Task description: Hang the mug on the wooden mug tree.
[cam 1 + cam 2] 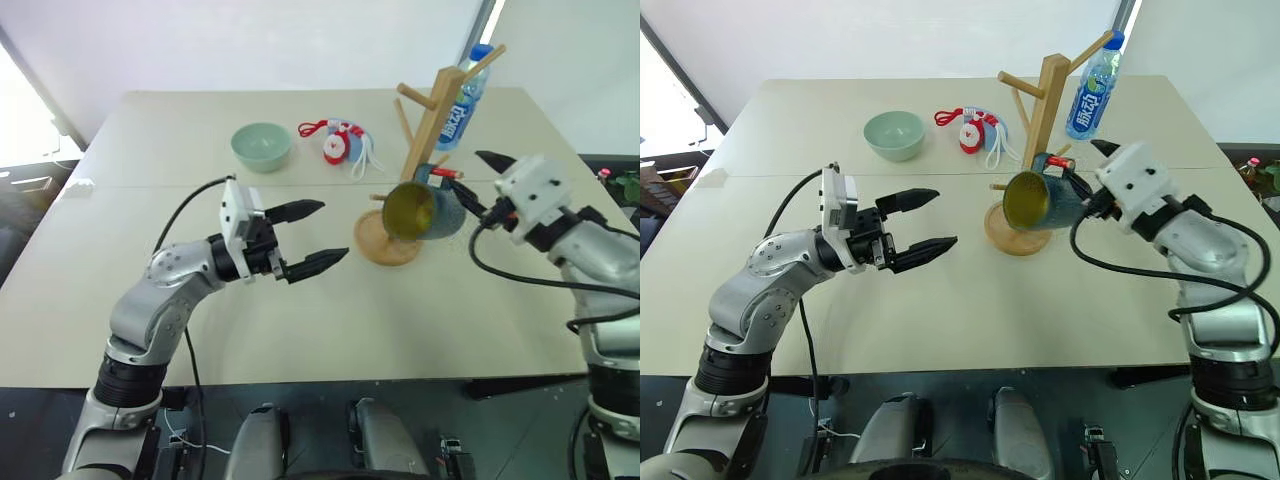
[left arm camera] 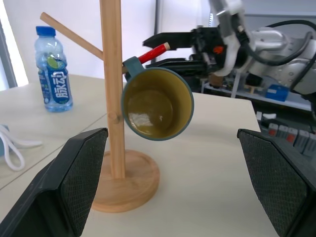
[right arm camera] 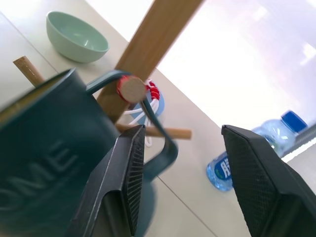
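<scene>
Now the hanging step looks all but done: the mug [image 2: 157,105] hangs by its loop handle on a red-tipped peg [image 2: 154,51] of the wooden mug tree [image 1: 428,130], tilted so its yellow inside faces the left arm, with its body clear of the counter [image 1: 300,320] above the tree's round base. The right pincer [image 1: 478,186] is just beside the mug on the side away from the left arm; in the right wrist view its two black fingers stand apart, one close against the handle loop and the other well clear, so it appears to have let go, holding nothing. The left pincer [image 1: 325,233] hovers over the counter near the tree, fingers spread wide and empty. By my reading the step in hand is the release. The next move calls for drawing the right pincer straight back from the handle without snagging the loop or nudging the post, since a bump could slide the mug off the peg or tip the stand. A pale green bowl [image 1: 261,146] and a clear bottle [image 1: 463,100] stand farther back, out of the way.
</scene>
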Robot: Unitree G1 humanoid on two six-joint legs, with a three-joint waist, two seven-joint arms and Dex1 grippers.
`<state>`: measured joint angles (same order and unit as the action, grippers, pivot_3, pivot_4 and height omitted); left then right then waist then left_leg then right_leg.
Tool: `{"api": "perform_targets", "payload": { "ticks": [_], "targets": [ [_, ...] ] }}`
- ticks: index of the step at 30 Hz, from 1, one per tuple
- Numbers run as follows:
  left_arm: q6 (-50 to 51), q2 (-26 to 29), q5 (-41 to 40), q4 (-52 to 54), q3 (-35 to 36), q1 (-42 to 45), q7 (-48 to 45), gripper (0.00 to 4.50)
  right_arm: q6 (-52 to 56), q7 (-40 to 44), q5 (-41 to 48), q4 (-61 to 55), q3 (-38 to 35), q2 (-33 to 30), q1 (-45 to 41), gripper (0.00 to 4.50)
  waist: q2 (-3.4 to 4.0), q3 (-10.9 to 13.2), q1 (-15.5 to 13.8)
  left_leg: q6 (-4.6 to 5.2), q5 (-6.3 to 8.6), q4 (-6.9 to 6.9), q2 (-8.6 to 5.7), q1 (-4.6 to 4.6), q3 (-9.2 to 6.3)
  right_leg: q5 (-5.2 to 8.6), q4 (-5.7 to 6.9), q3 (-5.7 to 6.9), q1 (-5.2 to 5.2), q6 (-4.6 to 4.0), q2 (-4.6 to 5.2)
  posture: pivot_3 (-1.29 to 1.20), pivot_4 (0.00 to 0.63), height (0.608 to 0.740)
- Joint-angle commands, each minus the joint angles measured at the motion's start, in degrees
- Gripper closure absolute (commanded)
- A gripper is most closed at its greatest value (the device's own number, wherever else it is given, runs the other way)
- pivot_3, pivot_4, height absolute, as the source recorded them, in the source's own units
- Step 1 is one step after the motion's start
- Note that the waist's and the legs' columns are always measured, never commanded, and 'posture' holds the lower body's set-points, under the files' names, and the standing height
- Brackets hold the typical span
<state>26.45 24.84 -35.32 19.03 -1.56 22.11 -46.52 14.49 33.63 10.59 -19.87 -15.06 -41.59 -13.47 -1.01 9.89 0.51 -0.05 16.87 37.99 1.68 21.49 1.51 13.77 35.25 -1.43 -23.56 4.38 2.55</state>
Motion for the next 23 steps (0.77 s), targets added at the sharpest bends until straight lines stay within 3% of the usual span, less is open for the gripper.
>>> {"api": "perform_targets", "payload": {
  "ticks": [1, 6, 13, 23],
  "targets": [
    [-2.86, -1.02, 2.64, -3.18, 2.99, -1.79, 3.93, 0.0, 0.28, 0.04, 5.11, -2.79, -6.85, 1.15, 2.9, 2.02, 0.0, 0.0, 0.16, 0.0, 0.0, 0.0, 0.0, -0.01, -0.01, 0.0, 0.01, 0.0, 0.0, 0.0, 0.0, 0.0, 0.15, 0.74],
    [-8.53, -3.18, 9.14, -9.58, 4.99, -6.7, 10.56, 0.0, 1.05, -0.39, 10.72, -0.34, -11.19, 6.23, 10.11, 2.02, -0.02, -0.01, 0.2, 0.0, 0.0, 0.0, 0.04, -0.1, -0.01, 0.0, 0.09, -0.01, 0.04, -0.01, -0.06, 0.0, 0.15, 0.74],
    [-18.68, -5.61, 18.77, -18.24, 8.01, -13.85, 20.97, 0.0, -5.76, -3.03, 8.6, 9.69, -6.99, 16.19, 13.88, 2.02, 0.01, -0.03, 0.32, 0.0, 0.0, 0.01, 0.11, -0.14, 0.01, 0.0, 0.15, -0.02, 0.01, -0.02, -0.03, 0.0, 0.15, 0.74],
    [-19.66, -5.82, 18.07, -16.1, 9.71, -17.49, 21.85, 0.0, -11.01, -1.65, 8.47, 19.55, -4.14, 17.04, 10.4, 2.02, 0.02, -0.04, 0.11, -0.01, 0.0, 0.01, 0.13, -0.1, 0.03, -0.01, 0.15, -0.01, -0.02, -0.02, 0.13, 0.0, 0.15, 0.74]
  ]
}}
